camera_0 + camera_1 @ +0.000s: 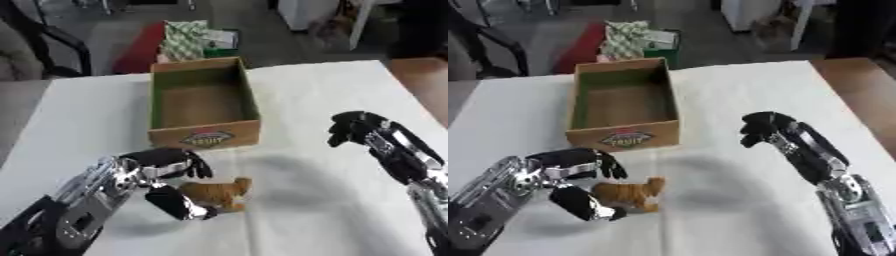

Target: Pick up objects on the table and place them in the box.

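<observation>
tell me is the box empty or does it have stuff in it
Empty: the box shows only its bare brown floor. The orange toy lies on the table by the left hand.

Both views look down from the robot's head, facing forward across the white surface (332, 90) from close above it. They share nearly the whole scene: the cardboard box (203, 100), both arms, and the floor beyond. The right eye's picture sits slightly offset sideways.
</observation>
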Action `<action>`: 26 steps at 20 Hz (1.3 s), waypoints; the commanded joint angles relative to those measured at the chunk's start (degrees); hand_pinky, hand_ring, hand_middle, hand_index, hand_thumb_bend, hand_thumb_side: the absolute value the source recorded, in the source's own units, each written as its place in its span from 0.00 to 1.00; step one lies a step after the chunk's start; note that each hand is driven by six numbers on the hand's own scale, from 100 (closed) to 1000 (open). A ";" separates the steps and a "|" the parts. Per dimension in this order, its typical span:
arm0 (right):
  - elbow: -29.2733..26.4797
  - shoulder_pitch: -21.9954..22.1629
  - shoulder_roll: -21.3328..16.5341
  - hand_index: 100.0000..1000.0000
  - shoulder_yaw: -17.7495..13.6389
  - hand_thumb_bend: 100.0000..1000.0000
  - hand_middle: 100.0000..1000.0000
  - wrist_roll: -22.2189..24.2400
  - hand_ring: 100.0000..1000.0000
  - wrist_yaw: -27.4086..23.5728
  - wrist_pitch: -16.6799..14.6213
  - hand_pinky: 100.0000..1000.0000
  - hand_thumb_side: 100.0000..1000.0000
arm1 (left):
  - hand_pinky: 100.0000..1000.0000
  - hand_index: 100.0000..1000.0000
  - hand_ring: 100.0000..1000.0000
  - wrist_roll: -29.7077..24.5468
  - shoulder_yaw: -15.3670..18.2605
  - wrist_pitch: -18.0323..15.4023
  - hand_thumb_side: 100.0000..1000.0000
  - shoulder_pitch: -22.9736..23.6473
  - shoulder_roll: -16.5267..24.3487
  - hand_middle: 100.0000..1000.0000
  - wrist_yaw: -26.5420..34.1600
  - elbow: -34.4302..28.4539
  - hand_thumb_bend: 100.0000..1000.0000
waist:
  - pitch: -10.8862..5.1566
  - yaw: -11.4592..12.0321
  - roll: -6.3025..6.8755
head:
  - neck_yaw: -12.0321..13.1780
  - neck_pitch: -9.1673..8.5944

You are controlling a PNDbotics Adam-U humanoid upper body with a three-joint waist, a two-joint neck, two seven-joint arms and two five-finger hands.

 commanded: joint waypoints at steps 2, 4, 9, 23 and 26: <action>-0.73 -0.47 -0.71 0.78 -0.10 0.00 0.59 0.17 0.58 -0.18 -0.04 0.58 0.75 | 0.70 0.82 0.76 1.68 0.44 -0.92 0.47 -0.60 -0.58 0.70 -1.08 1.76 0.33 | -0.71 -0.16 -0.18 | 0.22 -0.56; -0.72 -0.48 -0.70 0.78 -0.10 0.00 0.59 0.19 0.58 -0.18 -0.03 0.58 0.75 | 0.70 0.82 0.75 2.30 0.57 -1.16 0.47 -0.49 -0.93 0.69 -1.31 2.66 0.31 | -0.66 -0.23 -0.18 | 0.27 -0.58; -0.69 -0.48 -0.62 0.78 -0.13 0.00 0.59 0.21 0.58 -0.17 -0.02 0.59 0.75 | 0.67 0.76 0.69 4.69 1.30 -0.86 0.33 -0.17 -1.60 0.59 -1.45 4.85 0.10 | -0.60 -0.29 -0.25 | 0.28 -0.56; -0.55 -0.42 -0.53 0.78 -0.22 0.00 0.59 0.33 0.58 -0.10 -0.02 0.59 0.75 | 0.59 0.56 0.49 5.90 2.31 1.03 0.17 0.02 -1.39 0.36 -0.05 4.49 0.00 | -0.63 -0.17 -0.26 | 0.14 -0.64; -0.56 -0.40 -0.53 0.78 -0.24 0.00 0.59 0.35 0.58 -0.11 -0.02 0.59 0.75 | 0.59 0.55 0.48 5.90 3.20 1.90 0.17 -0.35 -0.51 0.36 0.52 2.41 0.00 | -0.68 -0.11 -0.23 | 0.04 -0.69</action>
